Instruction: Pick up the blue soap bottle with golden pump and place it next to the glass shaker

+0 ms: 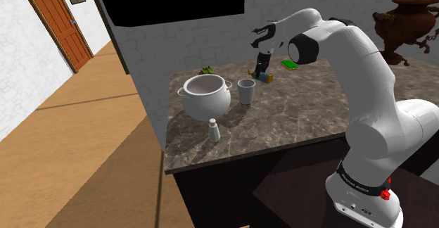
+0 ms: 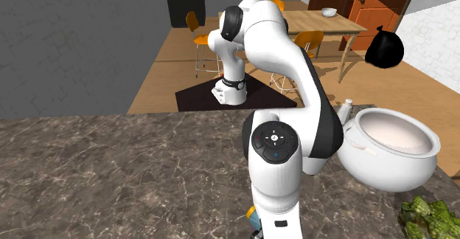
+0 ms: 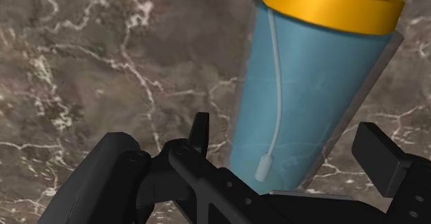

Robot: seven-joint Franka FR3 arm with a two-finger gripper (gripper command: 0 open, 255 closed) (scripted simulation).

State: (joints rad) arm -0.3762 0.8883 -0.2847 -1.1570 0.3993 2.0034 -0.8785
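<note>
The blue soap bottle [image 3: 304, 98] with a golden top lies on its side on the dark marble counter [image 1: 295, 121]. Its upper end sits between my fingers. My gripper [image 3: 286, 129] is open around it, pointing down, and both fingers stand a little off the bottle's sides. In the shoulder view the gripper [image 1: 262, 70] hangs over the bottle [image 1: 266, 78] near the counter's far edge. The small glass shaker [image 1: 213, 129] stands near the front edge, well to the shoulder view's left of the bottle. A sliver of the bottle [image 2: 253, 217] peeks out beside my hand.
A large white pot [image 1: 206, 95] and a white cup [image 1: 246, 91] stand between bottle and shaker. A green sponge [image 1: 290, 64] lies behind the bottle, a leafy vegetable [image 1: 207, 70] behind the pot, and a brown samovar [image 1: 404, 22] at the far right. The counter's left edge drops to the floor.
</note>
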